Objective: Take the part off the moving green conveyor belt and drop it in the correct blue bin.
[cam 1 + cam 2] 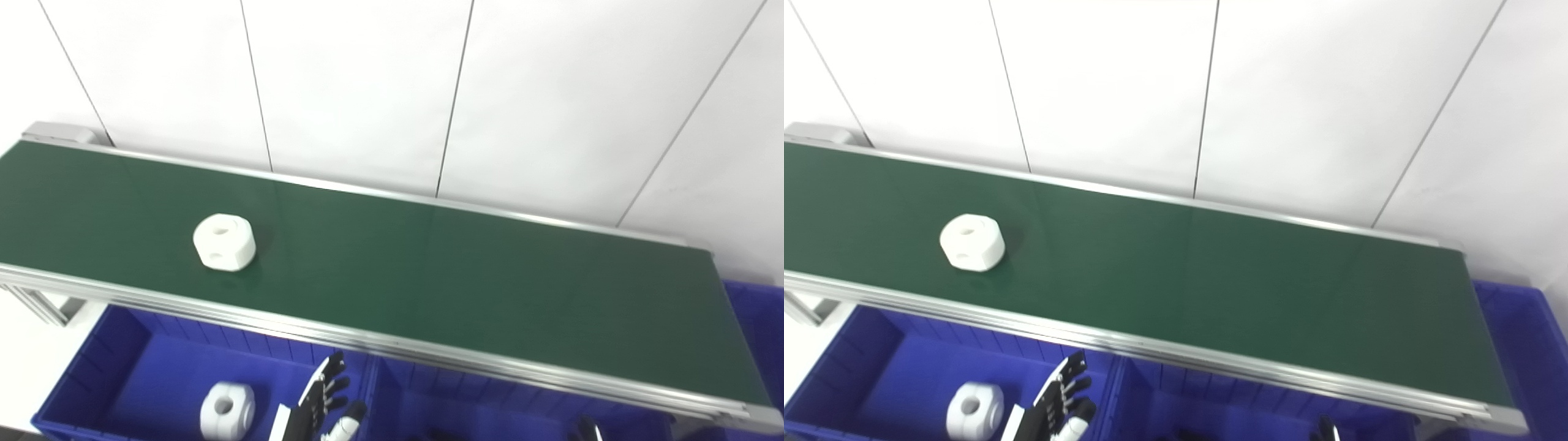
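Note:
A white chunky part with round holes lies on the green conveyor belt, left of its middle. My left hand is open and empty, fingers apart, low at the picture's bottom edge over the left blue bin. It is well below and right of the part. A second white part like the first lies inside that bin, left of the hand. Only the fingertips of my right hand show at the bottom edge; whether it is open cannot be told.
The belt has aluminium side rails. A second blue bin sits under the belt's near rail in the middle, and a third at the belt's right end. A white panelled wall stands behind.

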You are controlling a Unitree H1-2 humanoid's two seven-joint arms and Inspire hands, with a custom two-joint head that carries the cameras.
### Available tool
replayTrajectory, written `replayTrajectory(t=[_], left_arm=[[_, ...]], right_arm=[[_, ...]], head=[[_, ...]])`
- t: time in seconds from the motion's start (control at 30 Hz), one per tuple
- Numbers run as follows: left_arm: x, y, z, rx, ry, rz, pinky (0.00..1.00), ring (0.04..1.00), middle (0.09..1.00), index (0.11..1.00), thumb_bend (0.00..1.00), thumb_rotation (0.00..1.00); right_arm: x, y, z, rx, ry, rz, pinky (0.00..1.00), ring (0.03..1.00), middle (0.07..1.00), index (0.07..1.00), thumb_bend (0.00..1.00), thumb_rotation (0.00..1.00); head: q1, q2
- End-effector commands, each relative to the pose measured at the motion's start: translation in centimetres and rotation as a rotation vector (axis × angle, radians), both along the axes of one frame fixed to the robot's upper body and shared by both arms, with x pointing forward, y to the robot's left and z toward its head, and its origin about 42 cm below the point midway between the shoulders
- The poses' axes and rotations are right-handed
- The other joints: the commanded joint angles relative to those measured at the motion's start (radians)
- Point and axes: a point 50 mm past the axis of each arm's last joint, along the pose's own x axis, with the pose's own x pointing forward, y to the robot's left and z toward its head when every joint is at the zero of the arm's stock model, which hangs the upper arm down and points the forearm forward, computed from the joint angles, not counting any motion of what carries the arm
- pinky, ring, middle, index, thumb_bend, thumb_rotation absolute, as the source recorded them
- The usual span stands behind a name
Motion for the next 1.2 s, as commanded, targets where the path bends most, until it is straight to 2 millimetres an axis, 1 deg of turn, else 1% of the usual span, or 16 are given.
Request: replayTrajectory(t=[0.0, 0.1, 0.2, 0.27, 0.33, 0.37, 0.4, 0.5, 0.53, 0.63, 0.73, 0.8, 0.87, 0.97, 1.1, 1.17], left_arm=[[0.7, -2.4, 0.7, -0.063, -0.032, 0.005, 0.76, 0.865, 0.909, 0.896, 0.69, 0.69], [0.8, -2.3, 1.1, -0.055, -0.096, -0.007, 0.74, 0.855, 0.898, 0.886, 0.71, 0.67], [1.2, -1.7, 2.1, -0.029, -0.231, -0.033, 0.76, 0.851, 0.875, 0.869, 0.68, 0.61], [1.8, -1.0, 3.4, 0.012, -0.317, -0.048, 0.78, 0.850, 0.861, 0.858, 0.68, 0.57], [2.4, -0.3, 4.7, 0.056, -0.380, -0.057, 0.73, 0.810, 0.819, 0.842, 0.71, 0.53], [3.1, 0.6, 5.7, 0.091, -0.431, -0.094, 0.73, 0.804, 0.813, 0.840, 0.72, 0.53], [3.6, 1.2, 6.4, 0.114, -0.464, -0.121, 0.71, 0.781, 0.778, 0.791, 0.76, 0.49], [6.5, 4.4, 9.0, 0.332, -0.545, -0.244, 0.70, 0.733, 0.725, 0.743, 0.85, 0.47], [7.3, 5.2, 9.6, 0.394, -0.556, -0.273, 0.65, 0.727, 0.732, 0.729, 0.87, 0.50], [10.8, 8.2, 12.1, 0.609, -0.595, -0.377, 0.60, 0.711, 0.736, 0.729, 0.88, 0.51], [14.5, 10.2, 15.1, 0.785, -0.615, -0.456, 0.59, 0.686, 0.731, 0.722, 0.89, 0.44], [16.4, 10.8, 16.5, 0.871, -0.611, -0.492, 0.64, 0.707, 0.738, 0.723, 0.87, 0.39], [17.7, 11.1, 17.0, 0.924, -0.607, -0.510, 0.67, 0.726, 0.745, 0.723, 0.87, 0.37], [20.9, 12.0, 17.3, 1.024, -0.627, -0.556, 0.72, 0.743, 0.746, 0.719, 0.85, 0.36], [23.7, 12.7, 17.0, 1.086, -0.630, -0.608, 0.75, 0.767, 0.755, 0.712, 0.86, 0.34], [25.1, 13.1, 16.7, 1.106, -0.629, -0.630, 0.74, 0.768, 0.758, 0.713, 0.87, 0.36]], right_arm=[[0.5, -0.2, 0.6, 0.000, -0.074, 0.009, 1.00, 0.968, 0.979, 0.962, 0.53, 1.00], [0.6, -0.2, 0.4, -0.002, -0.066, 0.009, 1.00, 0.968, 0.979, 0.962, 0.53, 1.00], [0.6, -0.1, 0.1, -0.008, -0.056, 0.019, 1.00, 0.970, 0.983, 0.968, 0.51, 1.00], [0.6, 0.0, 0.0, -0.012, -0.053, 0.022, 1.00, 0.970, 0.984, 0.973, 0.51, 1.00], [0.7, 0.2, 0.0, -0.015, -0.051, 0.023, 0.99, 0.958, 0.977, 0.970, 0.49, 1.00], [0.7, 0.2, 0.0, -0.015, -0.051, 0.024, 0.99, 0.957, 0.976, 0.970, 0.49, 1.00], [0.8, 0.3, -0.1, -0.014, -0.051, 0.025, 0.98, 0.952, 0.973, 0.970, 0.48, 1.00], [0.9, 0.6, 0.0, -0.005, -0.055, 0.023, 0.96, 0.945, 0.966, 0.964, 0.48, 1.00], [1.0, 0.7, 0.0, -0.001, -0.055, 0.022, 0.96, 0.944, 0.964, 0.964, 0.47, 1.00], [1.2, 0.9, -0.1, -0.002, -0.054, 0.030, 0.95, 0.937, 0.961, 0.962, 0.47, 1.00], [1.4, 1.0, -0.1, -0.006, -0.055, 0.037, 0.95, 0.938, 0.964, 0.965, 0.47, 1.00], [1.5, 1.1, -0.2, -0.003, -0.056, 0.039, 0.95, 0.939, 0.964, 0.965, 0.47, 1.00], [1.6, 1.2, -0.1, 0.006, -0.058, 0.036, 0.96, 0.940, 0.964, 0.963, 0.47, 1.00], [1.8, 1.3, -0.2, 0.014, -0.060, 0.033, 0.96, 0.933, 0.956, 0.963, 0.45, 1.00], [2.0, 1.5, -0.1, 0.013, -0.062, 0.032, 0.95, 0.922, 0.945, 0.952, 0.43, 1.00], [2.0, 1.7, 0.0, 0.012, -0.065, 0.033, 0.94, 0.918, 0.943, 0.950, 0.42, 1.00]], head=[[0.000, -0.004], [-0.004, -0.017], [-0.011, -0.030], [-0.017, -0.033], [-0.019, -0.033], [-0.020, -0.032], [-0.020, -0.031], [-0.021, -0.032], [-0.021, -0.032], [-0.030, -0.035], [-0.034, -0.035], [-0.035, -0.034], [-0.037, -0.033], [-0.037, -0.033], [-0.043, -0.030], [-0.047, -0.027]])
